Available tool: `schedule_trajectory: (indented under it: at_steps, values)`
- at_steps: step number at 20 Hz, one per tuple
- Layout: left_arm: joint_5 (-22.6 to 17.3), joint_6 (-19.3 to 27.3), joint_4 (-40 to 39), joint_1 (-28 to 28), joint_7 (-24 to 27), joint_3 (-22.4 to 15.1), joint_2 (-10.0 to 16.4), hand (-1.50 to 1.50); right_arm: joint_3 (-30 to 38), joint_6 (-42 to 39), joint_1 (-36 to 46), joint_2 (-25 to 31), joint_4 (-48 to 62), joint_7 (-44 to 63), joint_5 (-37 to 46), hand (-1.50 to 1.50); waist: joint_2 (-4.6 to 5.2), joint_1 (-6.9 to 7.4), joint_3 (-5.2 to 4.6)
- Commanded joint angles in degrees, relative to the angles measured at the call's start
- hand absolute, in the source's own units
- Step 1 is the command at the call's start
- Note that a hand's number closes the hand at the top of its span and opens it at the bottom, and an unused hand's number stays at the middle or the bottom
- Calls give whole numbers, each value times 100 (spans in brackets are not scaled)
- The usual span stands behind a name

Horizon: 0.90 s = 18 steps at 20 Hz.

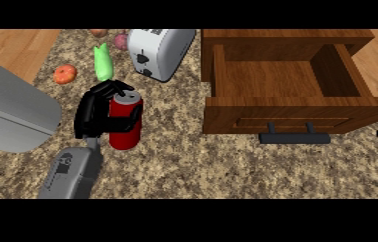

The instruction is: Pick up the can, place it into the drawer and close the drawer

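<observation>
A red can [126, 120] with a grey top stands left of centre on the speckled counter. My left hand [96, 111] is curled round it from the left, fingers across its upper part and thumb over its side. To the right, the wooden drawer [284, 117] is pulled open and its inside is bare; a dark handle [294, 137] sticks out from its front panel. My right hand shows nowhere in the head view.
A white toaster [159, 51] lies just behind the can. A green vegetable [102, 63], an orange one [65, 74] and a purple one [120, 40] sit at the back left. A grey rounded object [22, 116] fills the left edge.
</observation>
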<state>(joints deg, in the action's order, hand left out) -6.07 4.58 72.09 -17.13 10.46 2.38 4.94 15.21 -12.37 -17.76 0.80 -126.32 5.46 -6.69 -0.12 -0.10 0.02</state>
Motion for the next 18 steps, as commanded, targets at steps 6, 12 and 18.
schedule_trajectory:
  at_steps: [6,12,18]
  values:
    - [288,366,1110,-753,-1448,-465,-183,150,10,-60,-347,-77,-169,-158,-113,-150,-1,-33,0]
    - [677,1121,564,-2046,-2149,-749,-487,150,105,-38,64,51,-128,127,-64,-150,12,-58,-1]
    - [753,1608,313,-3236,-2720,-1052,-492,150,172,-242,-371,-75,193,-578,-47,-150,7,-93,3]
